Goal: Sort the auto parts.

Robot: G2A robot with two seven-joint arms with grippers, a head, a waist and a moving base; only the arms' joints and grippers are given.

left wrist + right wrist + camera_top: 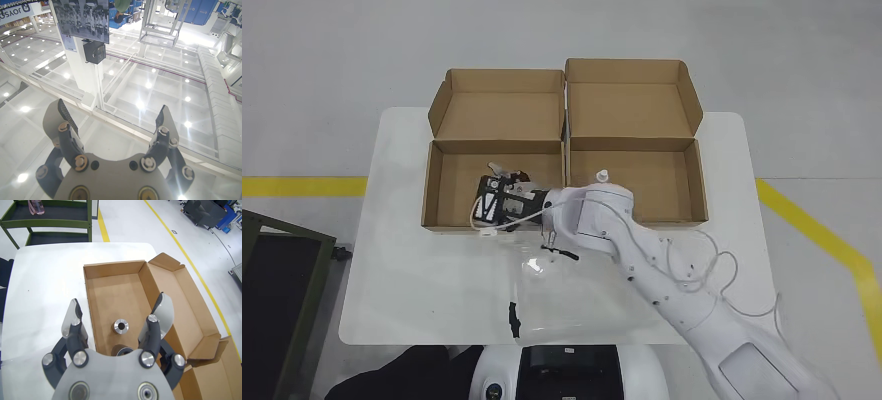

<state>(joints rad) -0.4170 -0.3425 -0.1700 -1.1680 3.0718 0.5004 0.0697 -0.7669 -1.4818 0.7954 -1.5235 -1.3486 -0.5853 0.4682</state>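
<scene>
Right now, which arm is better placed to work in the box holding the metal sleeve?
Right. The right gripper hangs open over the cardboard box, with the metal sleeve standing just below it. The left gripper is open too, but it points up at the ceiling.

We are seeing bright, even light coming from overhead. In the left wrist view the ceiling lamps are flaring into starbursts. The white table is glaring softly, the cardboard box is holding only faint shadows along its walls, and the metal part is gleaming. Straight lines are bowing toward both wrist views' edges.
</scene>
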